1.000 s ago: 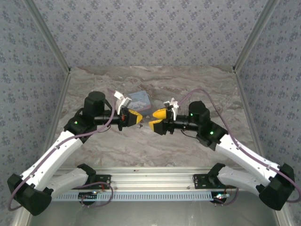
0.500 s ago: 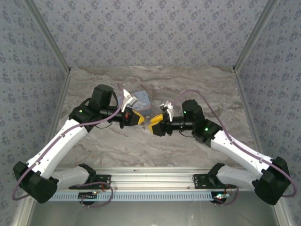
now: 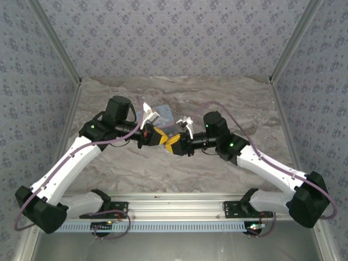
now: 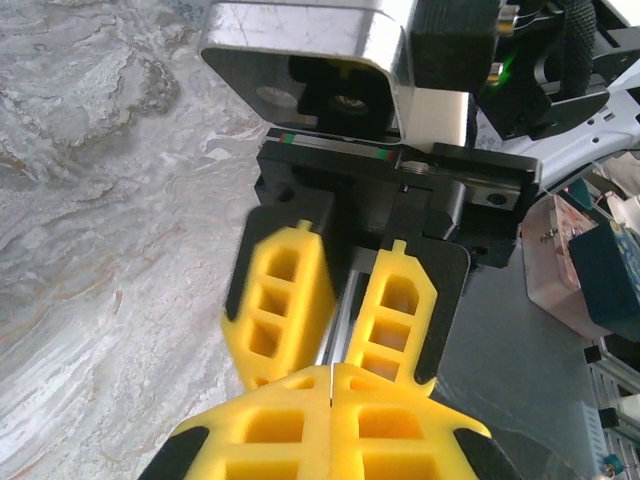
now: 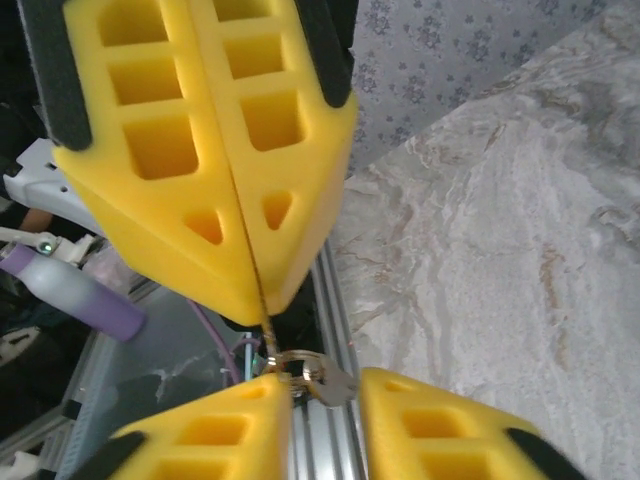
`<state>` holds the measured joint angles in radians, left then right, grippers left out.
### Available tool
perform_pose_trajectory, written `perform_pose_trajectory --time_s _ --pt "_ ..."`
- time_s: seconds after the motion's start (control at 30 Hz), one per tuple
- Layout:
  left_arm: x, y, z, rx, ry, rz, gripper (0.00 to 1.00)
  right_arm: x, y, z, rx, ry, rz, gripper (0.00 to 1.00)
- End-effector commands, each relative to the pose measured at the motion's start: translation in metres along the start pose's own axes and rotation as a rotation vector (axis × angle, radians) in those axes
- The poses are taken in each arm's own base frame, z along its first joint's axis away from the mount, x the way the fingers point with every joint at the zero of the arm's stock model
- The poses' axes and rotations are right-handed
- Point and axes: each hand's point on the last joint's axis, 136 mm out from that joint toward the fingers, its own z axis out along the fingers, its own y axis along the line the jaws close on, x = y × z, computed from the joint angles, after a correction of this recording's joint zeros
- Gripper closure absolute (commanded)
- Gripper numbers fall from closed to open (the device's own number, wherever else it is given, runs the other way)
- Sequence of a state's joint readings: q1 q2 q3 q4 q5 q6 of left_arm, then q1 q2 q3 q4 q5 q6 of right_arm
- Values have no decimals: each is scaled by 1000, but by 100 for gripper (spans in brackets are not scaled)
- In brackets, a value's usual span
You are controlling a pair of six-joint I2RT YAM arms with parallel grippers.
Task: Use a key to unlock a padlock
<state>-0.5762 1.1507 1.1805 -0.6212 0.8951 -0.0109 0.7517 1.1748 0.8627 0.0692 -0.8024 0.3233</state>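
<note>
Both arms have swung inward since a second ago: the gap that lay between the yellow tips is gone, and the right fingers have drawn much closer together. On the marbled table (image 3: 179,174), the left gripper (image 3: 161,137) and the right gripper (image 3: 171,145) now meet tip to tip at mid-table. Just behind them, toward the far edge, lies a pale-blue tin (image 3: 165,112). Its left end is covered by the left wrist's white camera bracket (image 3: 148,117). An aluminium rail (image 3: 179,202) runs along the near edge. The print on the tin's lid is too small to read, and no other writing is legible.

The left gripper's pads (image 5: 200,200) are pressed together on a thin metal blade (image 5: 262,318) that pokes out of their seam. At its end hang a small brass-coloured ring (image 5: 297,362) and a silvery piece (image 5: 333,387). Both lie between the right gripper's fingers (image 5: 440,435), which stand apart, and the ring sits right at the tip of one of them. Whether the silvery piece belongs to the key or the padlock cannot be told, nor where the padlock's blue body lies.
</note>
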Motion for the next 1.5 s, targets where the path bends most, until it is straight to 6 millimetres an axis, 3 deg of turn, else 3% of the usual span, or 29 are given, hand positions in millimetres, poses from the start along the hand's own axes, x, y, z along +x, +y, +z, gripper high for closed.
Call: perform_pose_trajectory --time_s 0.0,0.23,0.6,0.97,1.27,1.4,1.47 --pt "-2 -15 -2 61 9 25 100 -17 11 0 -31 -31 -49 82" --pt "5 -12 0 58 38 11 100 -13 10 -1 -23 -14 -49 71" --pt "8 -13 1 71 47 5 100 -15 14 -15 4 -36 -69 65" --pt "5 -16 1 95 39 -2 100 -17 14 -8 -20 -37 -64 61" --pt "4 -17 2 105 38 -9 100 -16 13 0 -42 -19 -58 66" --pt "5 -16 3 103 42 -13 100 -17 15 1 -57 -22 -59 72" --pt "5 -15 3 102 43 -17 100 -16 18 2 -71 -20 -58 82"
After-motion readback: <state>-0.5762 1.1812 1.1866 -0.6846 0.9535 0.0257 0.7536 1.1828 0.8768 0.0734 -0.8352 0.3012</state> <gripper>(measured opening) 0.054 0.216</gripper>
